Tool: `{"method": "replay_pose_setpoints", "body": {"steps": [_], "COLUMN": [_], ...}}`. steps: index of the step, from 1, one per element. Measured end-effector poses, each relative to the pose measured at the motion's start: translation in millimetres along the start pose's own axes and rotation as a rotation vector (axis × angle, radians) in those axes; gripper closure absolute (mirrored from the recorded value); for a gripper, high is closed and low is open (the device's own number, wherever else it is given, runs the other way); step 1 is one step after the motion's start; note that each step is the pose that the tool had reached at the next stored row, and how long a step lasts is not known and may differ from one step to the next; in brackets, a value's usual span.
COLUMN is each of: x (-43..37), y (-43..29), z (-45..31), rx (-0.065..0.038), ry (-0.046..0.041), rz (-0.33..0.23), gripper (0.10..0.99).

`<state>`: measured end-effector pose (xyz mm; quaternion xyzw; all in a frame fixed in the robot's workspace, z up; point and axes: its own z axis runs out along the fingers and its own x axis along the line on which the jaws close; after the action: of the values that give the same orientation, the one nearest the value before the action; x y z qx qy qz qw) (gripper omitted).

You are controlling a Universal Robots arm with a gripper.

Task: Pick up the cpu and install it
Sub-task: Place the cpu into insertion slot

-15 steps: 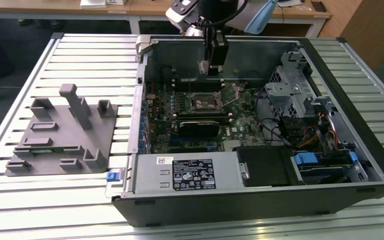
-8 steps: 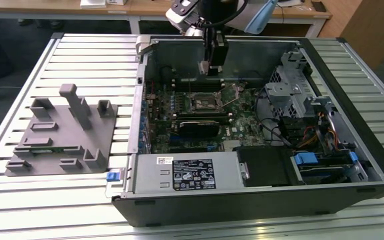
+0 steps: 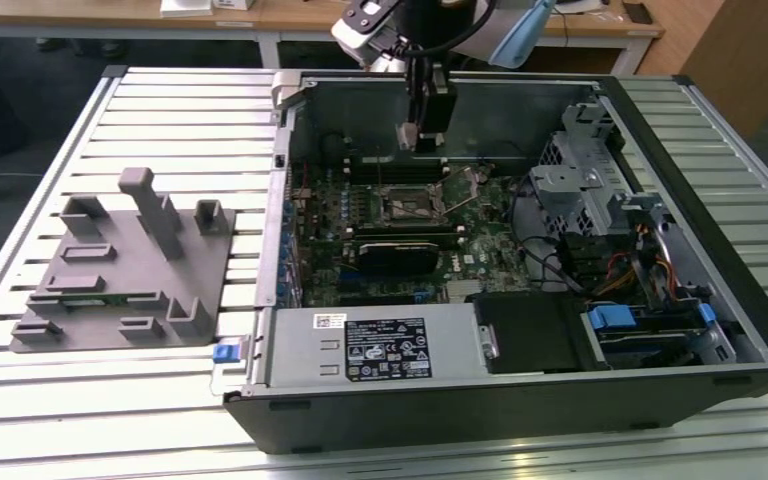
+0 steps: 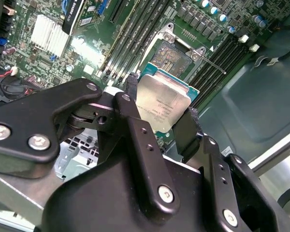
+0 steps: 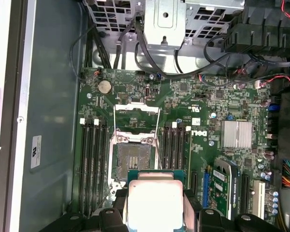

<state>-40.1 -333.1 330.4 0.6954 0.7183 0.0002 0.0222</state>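
Black fingers (image 4: 131, 94) grip the cpu (image 4: 164, 104) above the opened motherboard.
Its gripper (image 4: 159, 110) is clamped on two opposite edges of the chip, silvery lid facing up. I judge this hold keeps the contact side untouched and the chip level. In the first wrist view the cpu (image 5: 154, 203) hangs just short of the CPU socket (image 5: 133, 162). The socket's load plate (image 5: 137, 118) is swung up, so the contacts lie bare to receive a chip. Memory slots (image 5: 92, 164) flank the socket on both sides. In the exterior view the socket (image 3: 408, 205) lies at six o'clock from the gripper (image 3: 424, 135), inside the computer case (image 3: 704, 130). A grey plastic fixture (image 3: 117, 270) sits at nine o'clock of the case, well apart, on the slatted table (image 3: 157, 100).
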Motion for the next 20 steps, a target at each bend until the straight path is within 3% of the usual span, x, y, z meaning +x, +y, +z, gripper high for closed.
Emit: {"method": "replay_pose_setpoints", "body": {"steps": [20], "x": [2.9], "y": [0.0], "z": [4.2], "rx": [0.000], "ry": [-0.0002], "rz": [0.000], "gripper": [0.545]}}
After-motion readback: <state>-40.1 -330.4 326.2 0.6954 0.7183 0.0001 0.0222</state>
